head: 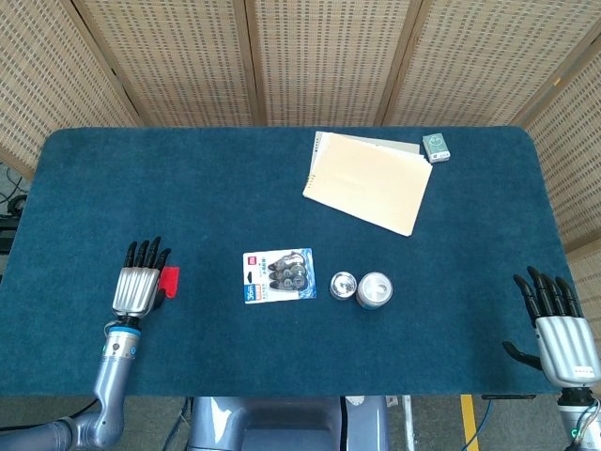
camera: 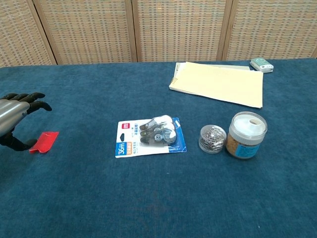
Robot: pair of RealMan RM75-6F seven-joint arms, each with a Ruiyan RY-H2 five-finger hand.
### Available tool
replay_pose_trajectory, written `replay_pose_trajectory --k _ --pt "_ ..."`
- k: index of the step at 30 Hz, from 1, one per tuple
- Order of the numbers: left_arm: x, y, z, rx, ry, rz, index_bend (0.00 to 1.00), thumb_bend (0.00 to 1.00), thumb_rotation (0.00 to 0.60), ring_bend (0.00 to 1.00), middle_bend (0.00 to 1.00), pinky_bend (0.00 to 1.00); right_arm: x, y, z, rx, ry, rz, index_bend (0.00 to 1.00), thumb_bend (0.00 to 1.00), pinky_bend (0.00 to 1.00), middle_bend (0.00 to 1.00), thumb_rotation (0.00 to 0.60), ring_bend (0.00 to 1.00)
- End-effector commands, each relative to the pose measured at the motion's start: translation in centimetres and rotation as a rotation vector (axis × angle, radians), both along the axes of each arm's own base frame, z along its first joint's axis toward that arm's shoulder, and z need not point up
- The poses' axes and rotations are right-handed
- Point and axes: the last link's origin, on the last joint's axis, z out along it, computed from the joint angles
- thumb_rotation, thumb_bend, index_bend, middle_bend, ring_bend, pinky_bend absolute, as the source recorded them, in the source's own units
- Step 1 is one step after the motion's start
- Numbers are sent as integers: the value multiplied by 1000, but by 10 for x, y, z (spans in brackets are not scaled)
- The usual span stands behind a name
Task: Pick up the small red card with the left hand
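Bare cloth rings the red card point(camera: 44, 141) — nearest obstacle, blister pack point(camera: 150, 136), well apart.

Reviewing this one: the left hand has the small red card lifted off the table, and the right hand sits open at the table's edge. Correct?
Not quite. The small red card lies flat on the table, beside the left hand, which holds nothing; the chest view shows it. The right hand is open at the edge.

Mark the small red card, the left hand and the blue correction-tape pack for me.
small red card point(camera: 44, 141), chest view, middle of its red face.
left hand point(head: 136, 287), head view, silver back of the hand.
blue correction-tape pack point(camera: 150, 137), chest view, on the clear blister front.
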Motion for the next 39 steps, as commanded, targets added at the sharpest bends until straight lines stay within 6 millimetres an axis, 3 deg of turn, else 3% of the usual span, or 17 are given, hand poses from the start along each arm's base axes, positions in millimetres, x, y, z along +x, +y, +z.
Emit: replay_pose_trajectory --k 1,14,27,39 --pt "-1 -1 1 4 -1 -3 364 368 600 0 0 0 0 0 -1 1 1 0 0 78 0 0 600 0" --pt "-2 -4 -2 0 21 -17 453 373 600 0 0 0 0 0 0 -3 -2 2 0 78 0 0 600 0" --pt "-10 -15 -9 -14 16 -15 485 375 600 0 0 0 0 0 0 -1 -3 2 0 79 0 0 600 0" --pt "-12 -12 -13 -8 40 -30 487 376 600 0 0 0 0 0 -1 -2 -2 9 0 77 0 0 600 0"
